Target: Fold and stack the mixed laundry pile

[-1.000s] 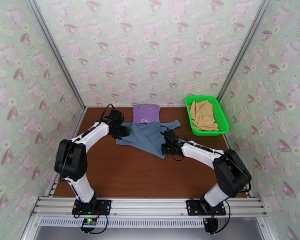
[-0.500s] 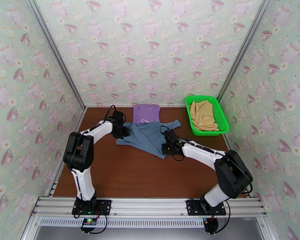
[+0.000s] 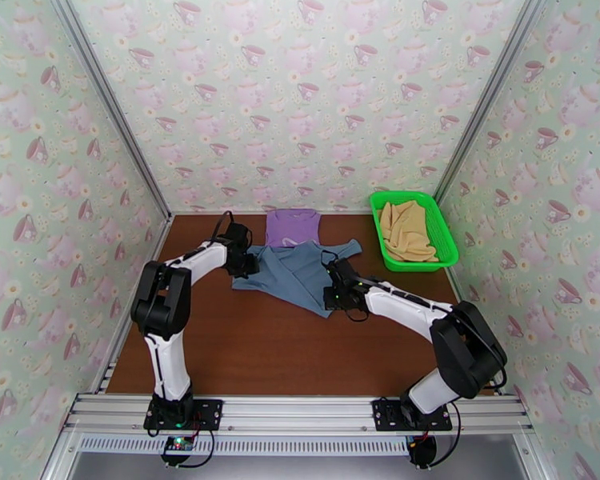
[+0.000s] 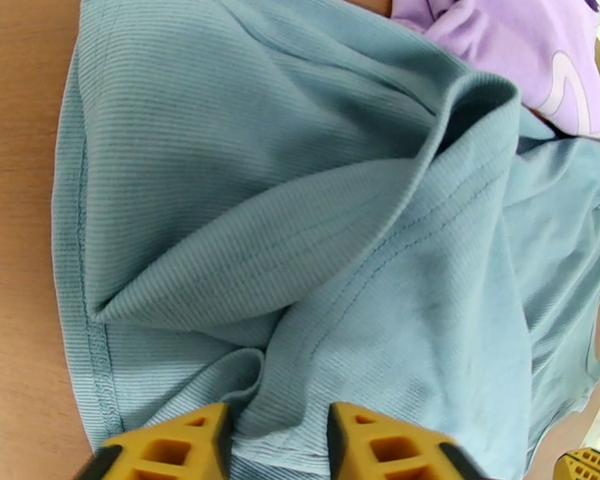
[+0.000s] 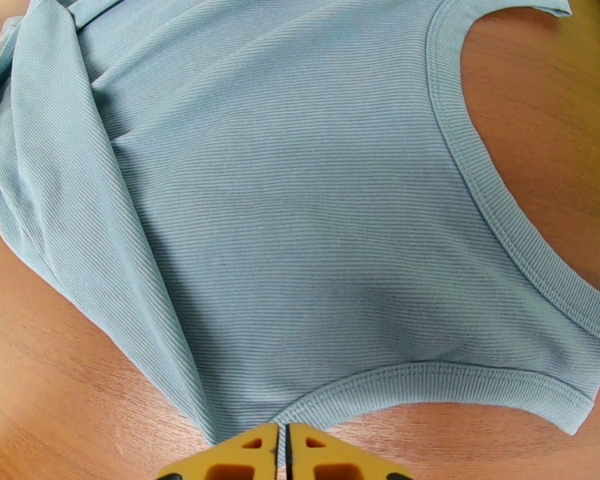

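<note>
Seemingly to flatten the slate-blue ribbed cloth garment (image 3: 296,270) for folding, left fingers (image 4: 180,446) stand open over its nine-o'clock fold while right fingers (image 5: 244,459) pinch shut on its five-o'clock hem.

A bright green plastic mesh basket (image 3: 422,267) is sitting at the far right corner of the brown wooden table (image 3: 260,346). Pale green teacup-patterned walls (image 3: 300,90) are enclosing it, and a silver aluminium rail (image 3: 300,414) is running along the near edge.
</note>
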Robot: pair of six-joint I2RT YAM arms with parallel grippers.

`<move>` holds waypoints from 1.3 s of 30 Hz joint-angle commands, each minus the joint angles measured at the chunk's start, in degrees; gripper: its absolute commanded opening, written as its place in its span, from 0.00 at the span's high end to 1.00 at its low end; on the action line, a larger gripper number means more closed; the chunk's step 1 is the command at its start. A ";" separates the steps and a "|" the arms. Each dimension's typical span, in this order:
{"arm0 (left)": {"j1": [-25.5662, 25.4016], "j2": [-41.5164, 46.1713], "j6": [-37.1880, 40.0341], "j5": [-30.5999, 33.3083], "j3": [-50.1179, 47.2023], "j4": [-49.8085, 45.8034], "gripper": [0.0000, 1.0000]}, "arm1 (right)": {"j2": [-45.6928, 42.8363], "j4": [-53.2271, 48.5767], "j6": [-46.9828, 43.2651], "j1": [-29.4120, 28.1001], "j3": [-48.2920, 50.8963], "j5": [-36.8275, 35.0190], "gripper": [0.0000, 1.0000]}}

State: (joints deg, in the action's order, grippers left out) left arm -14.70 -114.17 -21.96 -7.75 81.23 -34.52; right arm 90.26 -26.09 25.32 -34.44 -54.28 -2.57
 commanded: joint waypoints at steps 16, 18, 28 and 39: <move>-4.44 26.30 -2.90 5.54 -10.11 -7.04 1.00 | -6.10 -3.03 -12.12 -1.00 1.86 1.72 0.82; -5.85 31.38 -4.54 6.74 -13.91 -8.39 1.00 | -6.63 -4.66 -15.77 -2.24 0.70 0.80 0.72; -11.74 52.77 -14.58 9.58 -37.15 -8.97 1.00 | -2.46 -12.43 -31.43 -11.25 -4.98 -6.81 0.50; -11.16 54.82 -15.45 14.93 -44.21 -5.79 1.00 | 3.81 -6.58 -32.45 -14.78 -0.95 -11.31 0.55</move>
State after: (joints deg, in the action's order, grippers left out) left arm -26.20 -58.41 -36.97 4.12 36.71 -42.30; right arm 92.62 -33.56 -6.11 -48.71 -55.42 -11.31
